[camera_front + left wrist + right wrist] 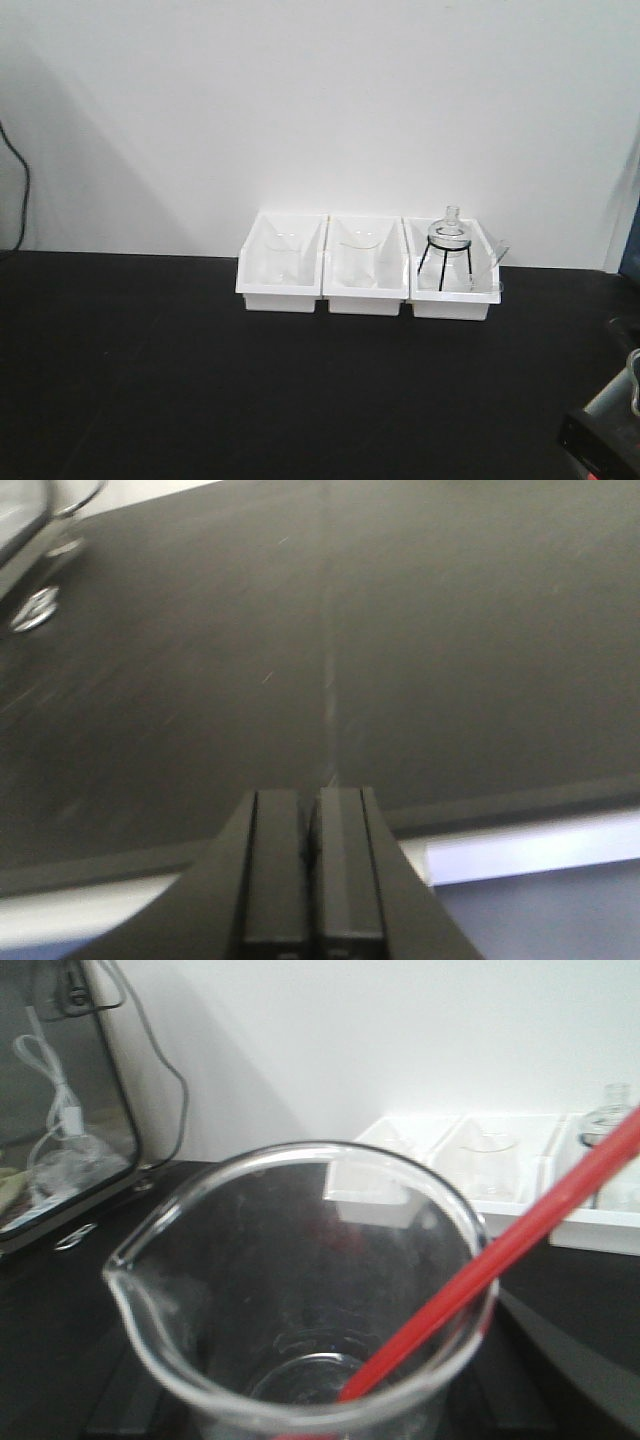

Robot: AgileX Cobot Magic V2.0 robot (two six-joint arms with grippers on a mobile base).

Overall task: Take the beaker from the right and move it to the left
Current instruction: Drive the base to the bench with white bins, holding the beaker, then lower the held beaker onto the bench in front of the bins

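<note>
Black tabletop (450, 630) is seen under the left gripper (310, 800), jaws pressed together empty, while the right gripper (622, 400) cannot be judged clamped on the small clear glass beaker (240, 1260) at far right, whose thin red rod (520, 1230) could be flung out by haste.

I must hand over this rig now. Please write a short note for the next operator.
Left claw: shut, empty, over the black table.
Right claw: at the front view's right edge; grip cannot be confirmed.
Small clear glass beaker with red rod: close before the right wrist camera, on the right side.
Done: beaker not yet moved. Remaining: carry it left.
</note>
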